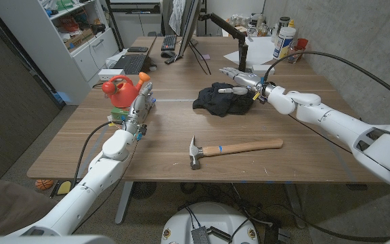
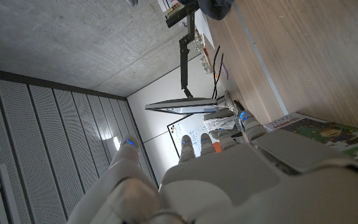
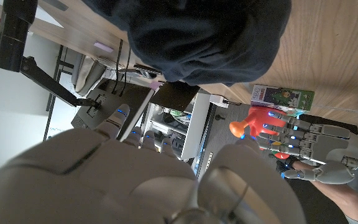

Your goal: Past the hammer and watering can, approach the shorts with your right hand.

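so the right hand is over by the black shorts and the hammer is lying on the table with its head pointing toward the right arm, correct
Not quite. In the head view the right hand is indeed at the black shorts, but the hammer lies with its head toward the left arm's side; its wooden handle points toward the right arm.

The wooden bench [image 1: 161, 129] carries a hammer [image 1: 230, 149], dark shorts [image 1: 221, 99], a red watering can [image 1: 121, 90], a keyboard [image 1: 168, 42] and a laptop [image 1: 130, 64].

shorts [image 1: 221, 99]: dark matt cloth | hammer [image 1: 230, 150]: wooden handle, metal head | watering can [image 1: 121, 91]: glossy red plastic | table [image 1: 168, 146]: smooth wood
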